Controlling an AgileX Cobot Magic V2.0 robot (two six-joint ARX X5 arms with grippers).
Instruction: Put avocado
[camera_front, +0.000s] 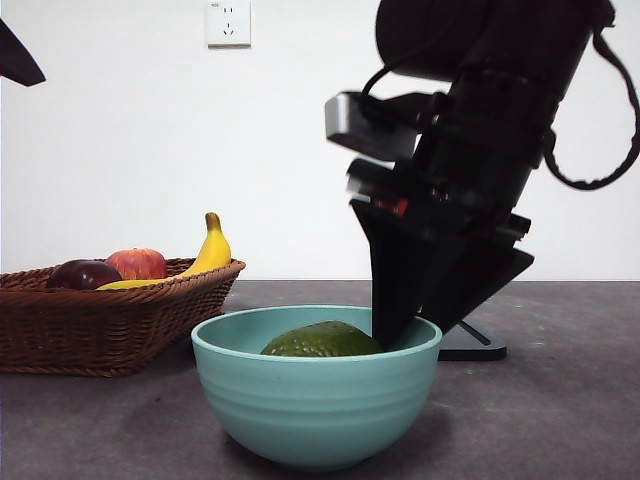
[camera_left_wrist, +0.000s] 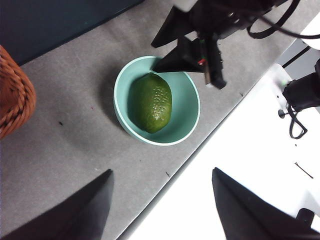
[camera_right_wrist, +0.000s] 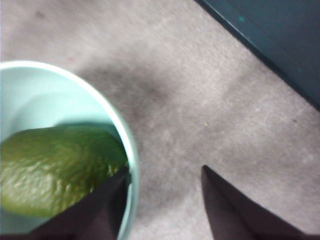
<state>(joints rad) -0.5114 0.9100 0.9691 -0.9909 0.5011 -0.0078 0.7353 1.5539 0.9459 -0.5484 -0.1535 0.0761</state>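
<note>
An avocado (camera_front: 322, 341) lies in a teal bowl (camera_front: 315, 405) on a grey table, with the right gripper (camera_front: 404, 325) closing on the bowl's rim.

Nearest us in the front view, we see the bowl on the grey felt-like tabletop (camera_front: 560, 420), the dark green fruit just showing above its rim; the right gripper's black jaws stand apart, holding nothing, one tip inside the rim beside the avocado and the other outside. Further back, to the side, a wicker basket (camera_front: 100, 320) holds a banana (camera_front: 205, 255), a red apple (camera_front: 137, 263) and a dark maroon fruit (camera_front: 83, 273) — behind it all, a white wall with a socket (camera_front: 228, 22). The left wrist view alone shows the avocado whole and pebbled, and a white surface (camera_left_wrist: 240, 165) edging the table; there the left gripper (camera_left_wrist: 162, 202) hangs high with its jaws spread wide, empty.
</note>
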